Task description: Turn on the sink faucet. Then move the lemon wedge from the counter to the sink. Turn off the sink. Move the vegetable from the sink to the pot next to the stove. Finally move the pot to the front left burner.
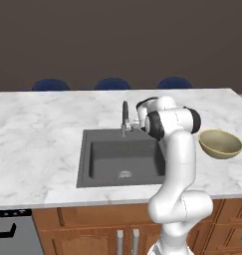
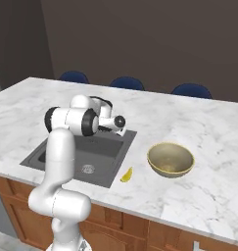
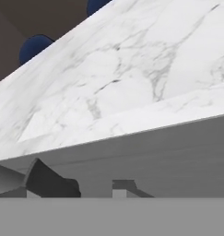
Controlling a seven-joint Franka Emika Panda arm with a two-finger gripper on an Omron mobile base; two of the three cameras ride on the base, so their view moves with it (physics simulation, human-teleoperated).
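The gripper [image 1: 134,125], its opening not discernible, is being held beside the sink faucet [image 1: 125,118] at the sink's [image 1: 100,175] far rim, presumably to work it, while the lemon wedge [image 2: 127,175] is lying on the worktop [image 2: 199,137] just right of the sink, left of the tan bowl [image 2: 170,159].

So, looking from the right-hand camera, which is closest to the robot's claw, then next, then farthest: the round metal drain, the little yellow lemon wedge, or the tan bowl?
1. Round metal drain, in the dark sink basin below the gripper.
2. Yellow lemon wedge, on the white marble counter just right of the sink.
3. Tan bowl, farther right on the counter.
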